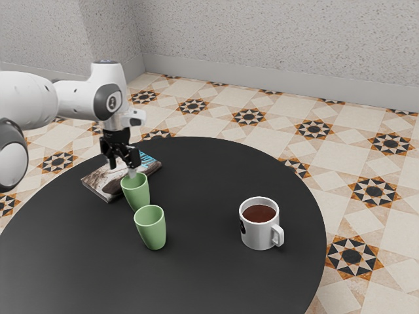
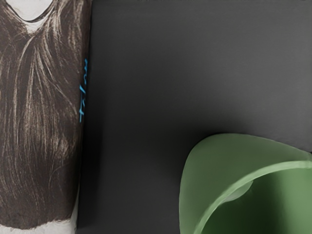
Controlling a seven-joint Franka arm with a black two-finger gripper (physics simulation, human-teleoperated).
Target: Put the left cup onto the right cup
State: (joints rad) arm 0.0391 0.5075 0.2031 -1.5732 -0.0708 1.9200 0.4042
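Two green cups stand close together on the round black table. The far left cup is directly under my gripper, whose fingers are close to its rim but do not yet grip the cup's wall. From the wrist, that cup is large and close below my hand, its mouth open toward me. The other green cup stands upright just in front of it, nearer the exterior view's right, and the two nearly touch.
A magazine lies flat on the table behind the left cup; its dark cover is beside the cup. A white mug of coffee stands farther toward the exterior view's right, handle pointing right.
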